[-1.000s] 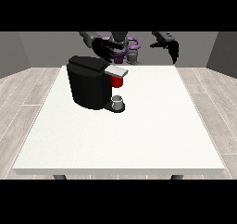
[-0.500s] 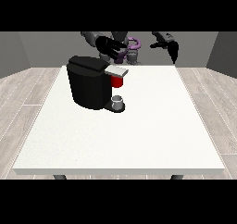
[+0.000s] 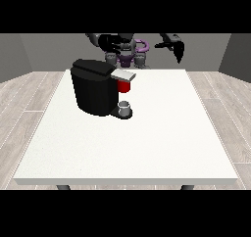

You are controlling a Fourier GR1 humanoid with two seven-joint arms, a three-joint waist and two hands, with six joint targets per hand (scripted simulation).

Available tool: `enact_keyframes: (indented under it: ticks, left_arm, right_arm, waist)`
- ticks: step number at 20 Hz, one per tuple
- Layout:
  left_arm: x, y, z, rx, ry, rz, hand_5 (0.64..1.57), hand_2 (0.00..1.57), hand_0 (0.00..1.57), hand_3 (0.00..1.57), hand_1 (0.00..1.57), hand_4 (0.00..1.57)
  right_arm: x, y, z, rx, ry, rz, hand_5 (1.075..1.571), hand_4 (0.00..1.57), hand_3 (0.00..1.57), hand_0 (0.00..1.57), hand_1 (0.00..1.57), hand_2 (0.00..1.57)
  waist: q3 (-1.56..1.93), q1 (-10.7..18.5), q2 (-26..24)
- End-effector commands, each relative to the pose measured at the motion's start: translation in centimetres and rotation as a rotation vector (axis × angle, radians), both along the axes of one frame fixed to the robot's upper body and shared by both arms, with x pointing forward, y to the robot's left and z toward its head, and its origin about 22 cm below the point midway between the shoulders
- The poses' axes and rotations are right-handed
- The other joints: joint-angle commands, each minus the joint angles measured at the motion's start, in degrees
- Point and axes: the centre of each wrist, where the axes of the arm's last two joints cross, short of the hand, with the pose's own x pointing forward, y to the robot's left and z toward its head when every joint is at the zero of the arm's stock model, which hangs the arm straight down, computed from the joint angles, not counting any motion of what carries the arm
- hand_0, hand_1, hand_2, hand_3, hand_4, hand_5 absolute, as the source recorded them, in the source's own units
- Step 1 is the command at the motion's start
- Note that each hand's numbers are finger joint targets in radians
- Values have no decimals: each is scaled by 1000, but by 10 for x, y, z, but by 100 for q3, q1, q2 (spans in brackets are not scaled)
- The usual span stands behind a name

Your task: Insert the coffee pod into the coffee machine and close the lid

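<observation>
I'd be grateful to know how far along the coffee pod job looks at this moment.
It looks close to finished. The coffee machine shows a red part under its grey lid, which lies nearly flat, so the lid looks closed; the pod cannot be made out. A small cup sits on its base. Neither hand holds anything: both the hand at the view's right and the hand at the view's left are raised behind the table.

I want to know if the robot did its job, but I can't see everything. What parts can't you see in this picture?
- Front view: the coffee pod is not visible, so whether it sits inside the coffee machine cannot be told.
- The hand at the view's left is small and dark against the robot's body, so what it does is unclear.
- What the small grey cup under the spout holds is too small to tell.
</observation>
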Motion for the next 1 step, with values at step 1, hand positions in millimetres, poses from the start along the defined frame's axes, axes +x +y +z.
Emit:
enact_keyframes:
  ticks: [1]
  left_arm:
    - [-17,8,-16,7,17,39,1571,0,0,0,0,192]
  right_arm:
    - [-24,-18,-32,68,90,-49,1571,157,0,0,0,0]
  waist:
    - [1,-307,-256]
